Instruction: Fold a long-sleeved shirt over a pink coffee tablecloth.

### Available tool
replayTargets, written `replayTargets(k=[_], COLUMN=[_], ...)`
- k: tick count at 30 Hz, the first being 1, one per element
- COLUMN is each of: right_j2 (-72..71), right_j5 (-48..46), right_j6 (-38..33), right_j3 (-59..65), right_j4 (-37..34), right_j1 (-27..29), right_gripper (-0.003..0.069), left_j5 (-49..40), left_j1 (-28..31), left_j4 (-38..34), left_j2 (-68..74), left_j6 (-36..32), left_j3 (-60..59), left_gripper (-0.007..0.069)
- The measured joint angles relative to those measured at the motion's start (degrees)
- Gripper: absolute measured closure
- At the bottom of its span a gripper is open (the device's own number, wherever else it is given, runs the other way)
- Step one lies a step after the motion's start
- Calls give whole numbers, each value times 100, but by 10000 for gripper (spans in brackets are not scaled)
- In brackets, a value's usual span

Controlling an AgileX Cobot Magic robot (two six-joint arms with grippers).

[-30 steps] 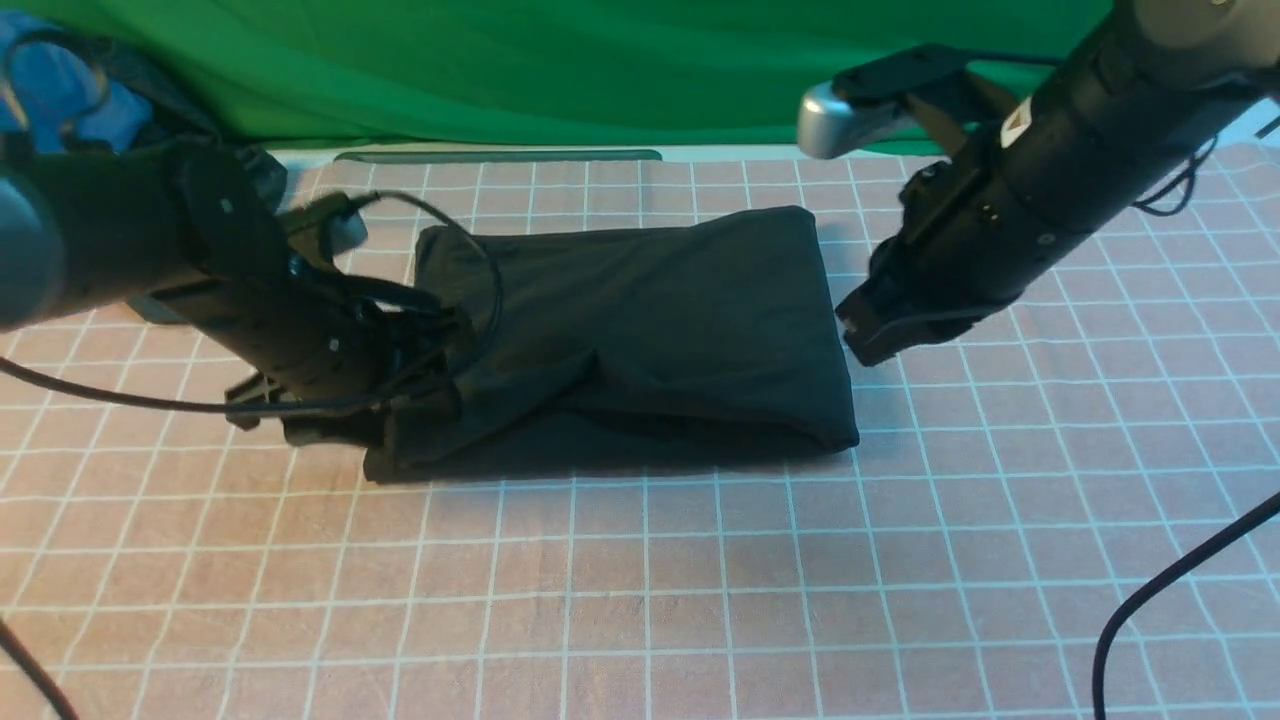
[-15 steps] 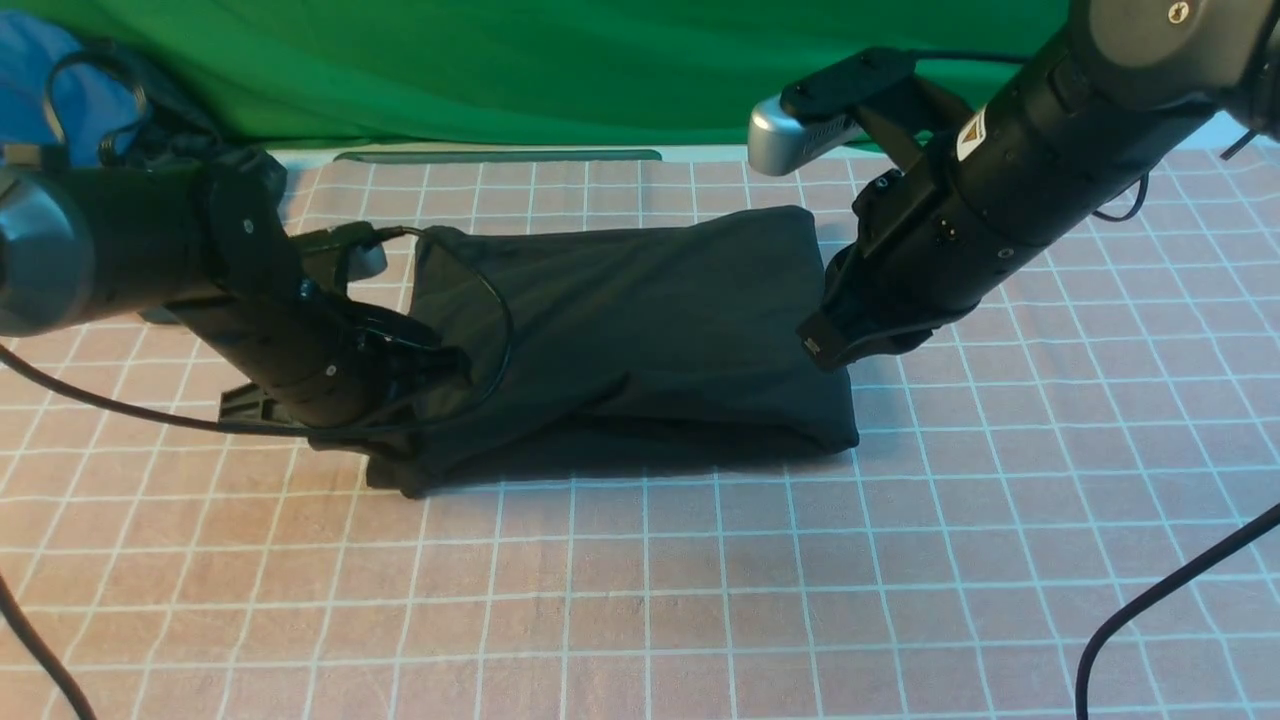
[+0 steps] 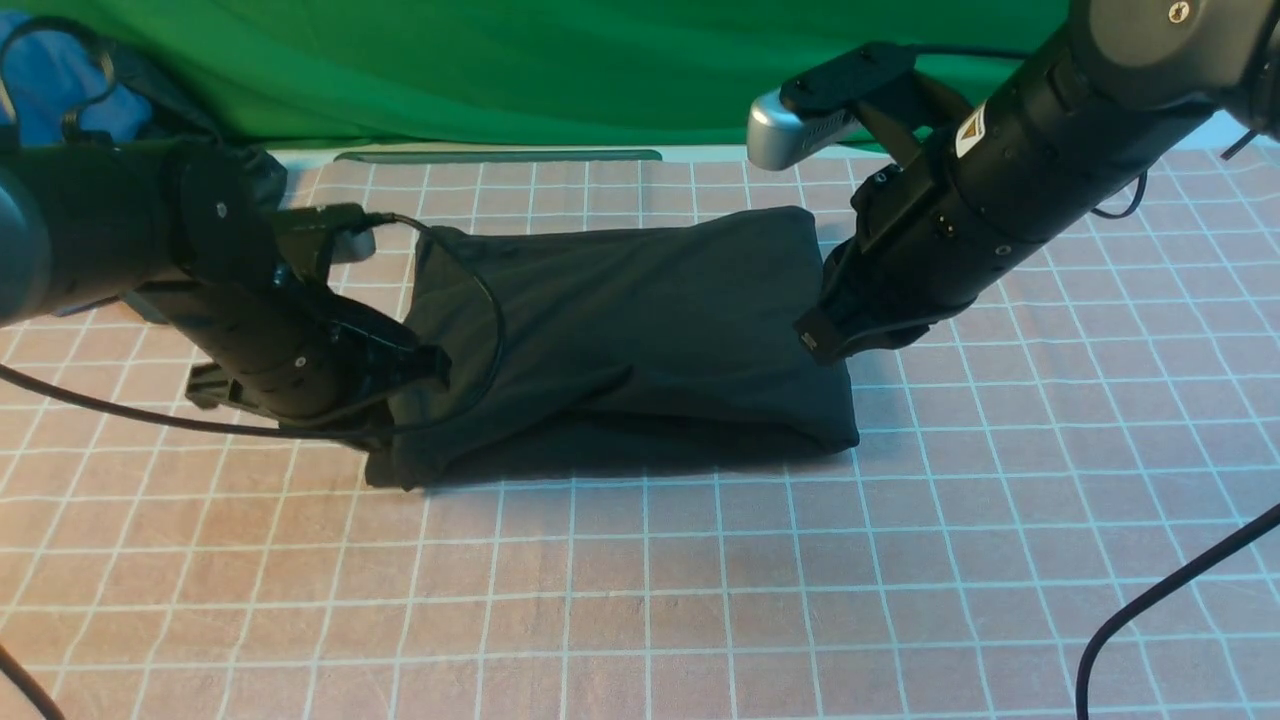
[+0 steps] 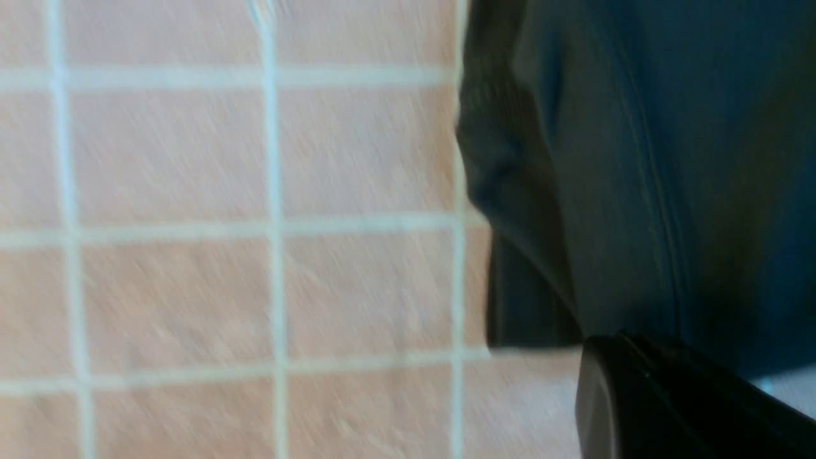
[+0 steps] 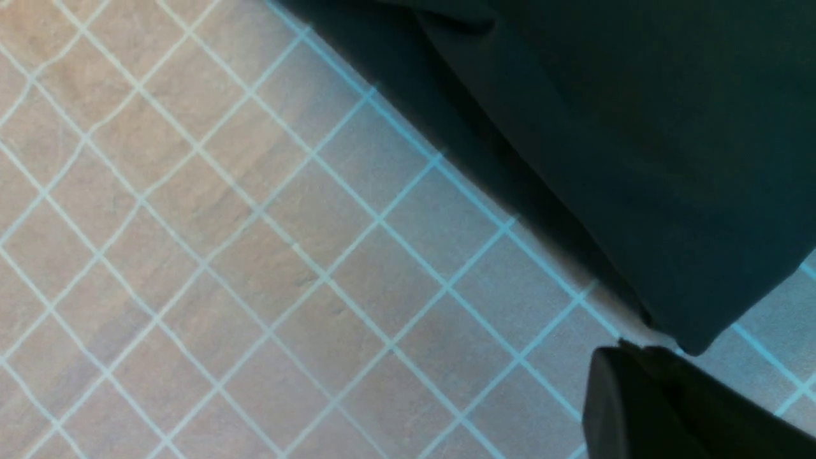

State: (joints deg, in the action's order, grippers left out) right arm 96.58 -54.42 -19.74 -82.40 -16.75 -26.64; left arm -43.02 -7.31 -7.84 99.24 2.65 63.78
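Note:
The long-sleeved shirt (image 3: 650, 320) lies folded into a black rectangle on the pink coffee tablecloth (image 3: 640, 600); no print shows. My left gripper (image 3: 435, 365) is at the shirt's left edge, low over the cloth. In the left wrist view its jaws (image 4: 602, 347) are shut, with the black fabric (image 4: 637, 159) running right into their tip. My right gripper (image 3: 815, 345) is shut at the shirt's right edge. In the right wrist view its tip (image 5: 612, 357) sits just beside the shirt's corner (image 5: 695, 331), with nothing seen between the fingers.
A bright green cloth (image 3: 550, 70) hangs along the back. A blue garment (image 3: 45, 80) lies at the far left behind my left arm. Black cables (image 3: 1150, 600) trail over the cloth at the front right and front left.
My left gripper has shut at the shirt's left edge and drawn slightly leftward. My right arm moved left, up to the shirt's right edge, then held still.

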Motion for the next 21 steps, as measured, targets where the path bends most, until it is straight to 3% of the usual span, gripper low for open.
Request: replayTargets(k=[3,6,11,16,21], right_j2=[0,0,0,0,0], right_j5=[51,94,161,171,199], right_j6=[0,0,6,1,-6], right_j3=[0,0,0,0,0], right_j4=[-7,-43,-121,-127,-132], right_j1=[0,0,0,0,0], right_gripper=[620,620,620,620,620], left_j5=[-266,-259,132,235,325], left_j1=[0,0,0,0,0], left_j4=[-224,-290,-345,-490,-537], left_j2=[0,10,202,461,582], left_j6=[4,11,-35,-64,-265], left_j3=[0,0,0,0,0], left_gripper=[599,529,323,177,186])
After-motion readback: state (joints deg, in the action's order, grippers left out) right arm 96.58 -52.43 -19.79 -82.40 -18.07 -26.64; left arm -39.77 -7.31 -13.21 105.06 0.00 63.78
